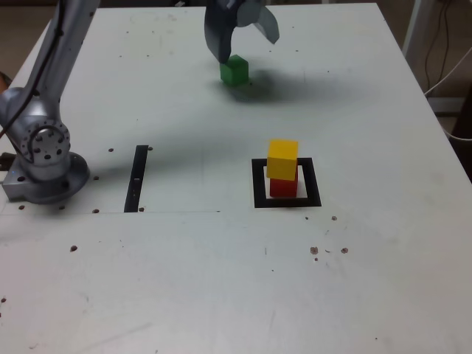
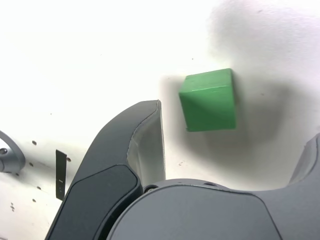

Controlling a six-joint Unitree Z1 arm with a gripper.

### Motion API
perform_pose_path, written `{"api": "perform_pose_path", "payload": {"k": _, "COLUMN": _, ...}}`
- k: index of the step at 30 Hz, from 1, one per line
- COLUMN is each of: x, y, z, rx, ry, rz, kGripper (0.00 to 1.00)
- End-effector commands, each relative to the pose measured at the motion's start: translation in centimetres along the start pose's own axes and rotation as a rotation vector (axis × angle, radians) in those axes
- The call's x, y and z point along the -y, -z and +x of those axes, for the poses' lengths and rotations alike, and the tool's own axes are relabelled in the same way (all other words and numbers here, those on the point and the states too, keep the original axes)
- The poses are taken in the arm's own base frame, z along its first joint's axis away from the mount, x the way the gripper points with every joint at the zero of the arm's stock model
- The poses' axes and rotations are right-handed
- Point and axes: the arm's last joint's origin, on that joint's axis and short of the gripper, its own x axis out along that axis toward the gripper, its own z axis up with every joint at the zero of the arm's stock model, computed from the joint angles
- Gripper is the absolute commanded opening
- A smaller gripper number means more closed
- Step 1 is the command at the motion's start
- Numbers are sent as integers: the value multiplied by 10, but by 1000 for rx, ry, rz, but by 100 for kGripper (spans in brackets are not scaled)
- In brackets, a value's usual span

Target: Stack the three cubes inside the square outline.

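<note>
Surface [image 1: 169,273]: white, speckled with dark marks, carrying 3 cubes and 2 black markings.

Yellow cube [image 1: 282,159], 1: sits on top of the red cube [image 1: 284,185], apparently as the second tier of the stack.

Red cube, 1: on the white centre of the square outline [image 1: 259,184], presumably placed there as the base, with the black frame around it.

Green cube [image 2: 208,102], 1: on the surface, well apart from the outline, towards the far edge in the exterior view; likely the last one to stack.

Gripper [image 2: 232,135], 1: jaws spread wide, holding nothing, near the green cube. The spread probably leaves room for the jaws to pass either side of it before closing.

Black strip [image 1: 136,178], 1: flat, straight, left of the outline in the exterior view, bearing nothing.
</note>
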Motion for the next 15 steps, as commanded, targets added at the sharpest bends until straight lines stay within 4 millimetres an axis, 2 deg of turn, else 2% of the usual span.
{"api": "perform_pose_path", "payload": {"k": 1, "x": 0, "y": -1, "z": 4, "rx": -15, "ry": 10, "rz": -5, "kGripper": 99}}
{"api": "perform_pose_path", "payload": {"k": 15, "x": -2, "y": 1, "z": 8, "rx": -43, "ry": 37, "rz": -87, "kGripper": 99}}
